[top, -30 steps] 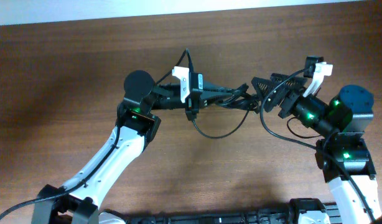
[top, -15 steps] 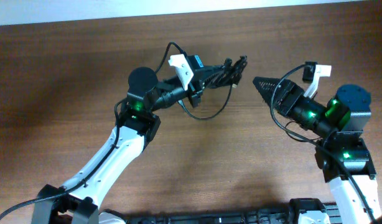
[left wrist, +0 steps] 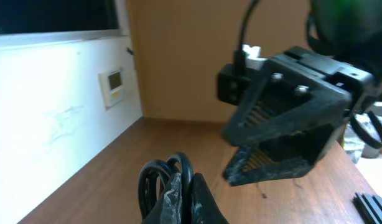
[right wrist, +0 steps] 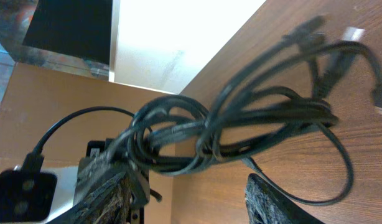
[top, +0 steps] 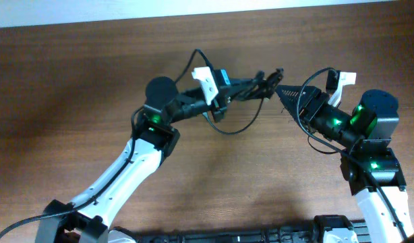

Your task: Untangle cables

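My left gripper point(top: 263, 81) is clamped on the cable bundle point(right wrist: 241, 118), holding it over the far centre of the wooden table point(top: 79, 74), with one slack loop point(top: 235, 128) drooping nearer. My right gripper point(right wrist: 190, 194) sits just right of the bundle, jaws apart, the knotted strands in front of them — nothing pinched as far as I can see. The risk: if I close on several strands at once and pull, the knot could tighten — or the bundle could slip from the left's grip.
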Robot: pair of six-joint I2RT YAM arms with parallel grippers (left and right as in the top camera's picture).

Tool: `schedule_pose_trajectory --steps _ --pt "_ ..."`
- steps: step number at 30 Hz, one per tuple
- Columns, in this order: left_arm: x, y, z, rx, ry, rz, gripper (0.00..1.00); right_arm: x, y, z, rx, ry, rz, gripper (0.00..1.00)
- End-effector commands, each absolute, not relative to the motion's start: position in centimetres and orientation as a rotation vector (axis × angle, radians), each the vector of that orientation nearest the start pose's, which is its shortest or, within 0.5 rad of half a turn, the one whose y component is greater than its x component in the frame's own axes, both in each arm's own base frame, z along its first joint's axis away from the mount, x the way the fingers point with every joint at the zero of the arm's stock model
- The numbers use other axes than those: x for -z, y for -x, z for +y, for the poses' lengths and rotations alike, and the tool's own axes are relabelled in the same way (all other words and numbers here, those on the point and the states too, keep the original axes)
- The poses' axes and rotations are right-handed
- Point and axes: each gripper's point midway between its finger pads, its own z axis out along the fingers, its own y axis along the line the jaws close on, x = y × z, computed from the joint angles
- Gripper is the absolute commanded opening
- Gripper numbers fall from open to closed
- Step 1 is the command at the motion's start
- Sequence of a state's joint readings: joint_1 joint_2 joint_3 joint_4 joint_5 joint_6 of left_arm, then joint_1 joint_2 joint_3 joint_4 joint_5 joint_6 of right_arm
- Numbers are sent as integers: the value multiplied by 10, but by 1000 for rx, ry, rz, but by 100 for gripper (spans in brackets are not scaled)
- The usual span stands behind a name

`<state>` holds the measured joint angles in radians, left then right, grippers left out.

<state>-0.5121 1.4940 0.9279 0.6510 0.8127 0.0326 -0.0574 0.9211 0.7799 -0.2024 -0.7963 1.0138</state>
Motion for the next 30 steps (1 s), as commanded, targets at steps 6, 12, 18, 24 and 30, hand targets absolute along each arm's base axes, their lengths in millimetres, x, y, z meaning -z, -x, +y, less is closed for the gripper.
schedule_pose_trajectory --steps 6,12,18,24,30 --pt "-333 -290 -333 962 -1129 1062 0 -285 -306 100 -1337 -532 1983 41" --pt "-334 -285 -333 978 -1150 1040 0 -272 -308 98 -1324 -569 2023 31" --pt "-336 -284 -333 979 -1154 1027 0 -264 -312 99 -1327 -591 2046 8" --pt "-335 -284 -333 979 -1153 1031 0 -264 -312 99 -1330 -589 2046 8" --pt "-331 -288 -333 974 -1141 1065 0 -265 -311 100 -1337 -582 2047 4"
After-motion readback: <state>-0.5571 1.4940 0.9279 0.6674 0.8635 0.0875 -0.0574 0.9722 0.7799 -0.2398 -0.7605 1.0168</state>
